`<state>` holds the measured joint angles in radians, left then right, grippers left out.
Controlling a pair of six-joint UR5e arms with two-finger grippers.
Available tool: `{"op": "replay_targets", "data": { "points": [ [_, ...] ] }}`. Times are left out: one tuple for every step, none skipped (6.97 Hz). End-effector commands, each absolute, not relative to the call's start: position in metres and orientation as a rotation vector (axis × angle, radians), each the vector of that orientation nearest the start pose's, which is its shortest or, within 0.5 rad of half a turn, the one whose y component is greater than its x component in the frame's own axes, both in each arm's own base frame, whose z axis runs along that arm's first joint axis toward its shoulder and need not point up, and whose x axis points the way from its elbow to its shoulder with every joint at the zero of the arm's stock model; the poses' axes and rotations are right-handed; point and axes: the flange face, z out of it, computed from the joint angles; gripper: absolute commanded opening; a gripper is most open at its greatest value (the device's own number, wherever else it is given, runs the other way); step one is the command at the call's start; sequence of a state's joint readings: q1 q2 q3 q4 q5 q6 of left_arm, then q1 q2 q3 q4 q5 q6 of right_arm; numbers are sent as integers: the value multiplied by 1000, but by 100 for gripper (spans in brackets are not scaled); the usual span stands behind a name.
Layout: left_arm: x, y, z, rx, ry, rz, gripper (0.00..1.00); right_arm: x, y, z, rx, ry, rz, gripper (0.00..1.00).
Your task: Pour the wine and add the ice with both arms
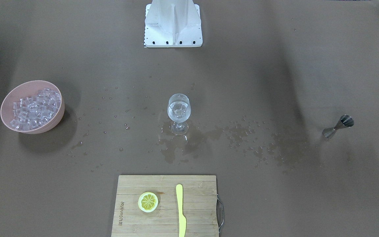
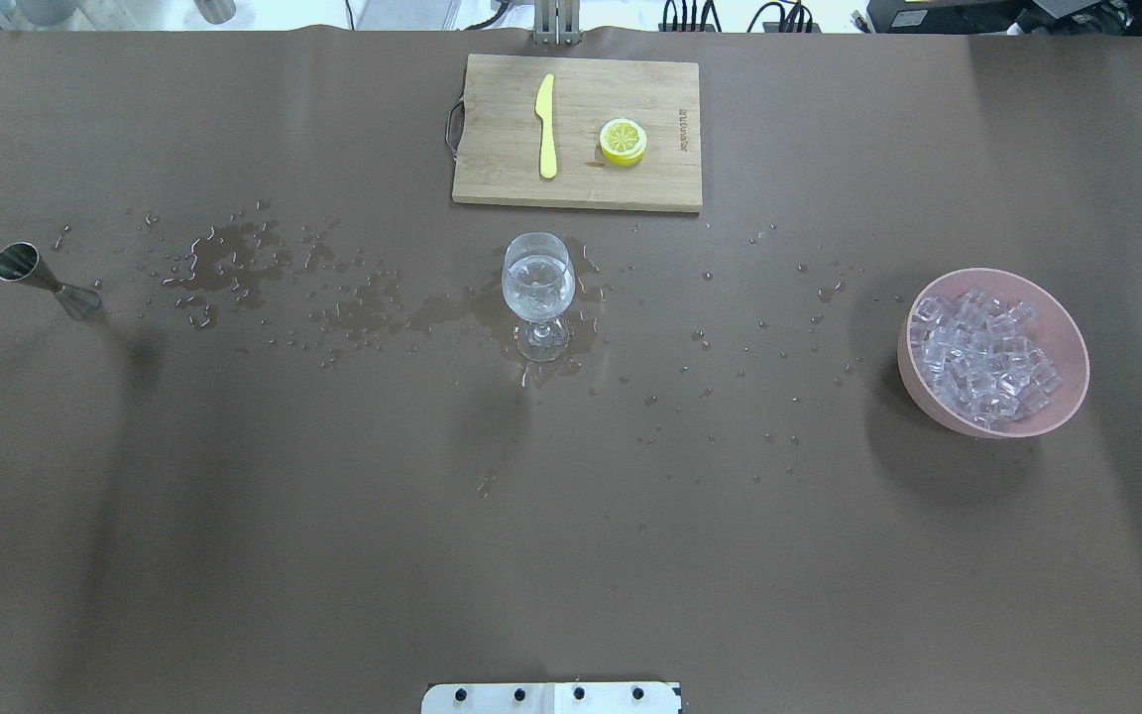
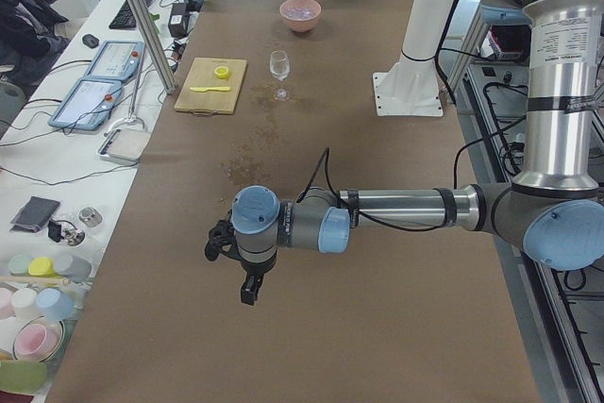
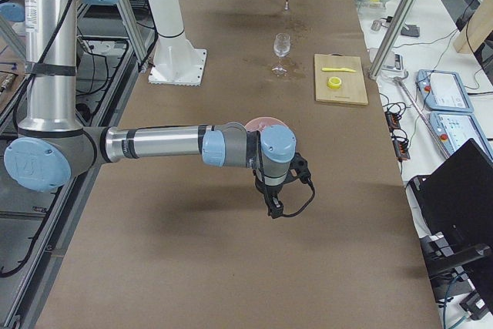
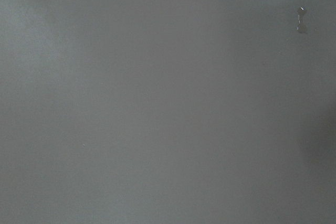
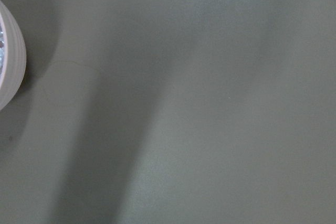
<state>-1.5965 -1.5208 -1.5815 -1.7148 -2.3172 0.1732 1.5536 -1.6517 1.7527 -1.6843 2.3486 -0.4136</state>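
A stemmed glass (image 1: 179,112) stands mid-table and holds the wine (image 2: 536,281), a clear liquid. The ice (image 1: 36,107) fills a pink bowl (image 2: 1067,382) on the robot's right side. A steel jigger (image 2: 36,278) stands on its left side. Both arms hover low over bare table near the ends, away from the glass. The left gripper (image 3: 249,288) shows only in the exterior left view and the right gripper (image 4: 273,207) only in the exterior right view, so I cannot tell whether either is open or shut. The right wrist view catches the bowl's rim (image 6: 11,56).
Spilled drops and wet patches (image 2: 234,258) spread across the table around the glass and toward the jigger. A wooden cutting board (image 2: 492,159) with a yellow knife (image 2: 546,124) and a lemon slice (image 2: 623,141) lies beyond the glass. The white stand (image 1: 173,23) is at the robot's base.
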Motion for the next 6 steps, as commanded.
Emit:
{"op": "replay_targets", "data": {
  "points": [
    [-78, -472, 667, 179, 733, 184, 99, 55, -459, 616, 147, -770, -405, 100],
    [-77, -473, 663, 186, 732, 188, 99, 55, -460, 616, 147, -771, -405, 100],
    [-78, -473, 660, 194, 731, 191, 99, 55, -460, 616, 147, -771, -405, 100],
    [-78, -473, 655, 204, 732, 195, 99, 55, -461, 615, 148, -771, -404, 100],
    [-78, -473, 655, 204, 732, 195, 99, 55, -462, 614, 150, -771, -405, 100],
    [-77, -473, 656, 202, 739, 194, 99, 55, -462, 614, 151, -772, -405, 100]
  ]
}}
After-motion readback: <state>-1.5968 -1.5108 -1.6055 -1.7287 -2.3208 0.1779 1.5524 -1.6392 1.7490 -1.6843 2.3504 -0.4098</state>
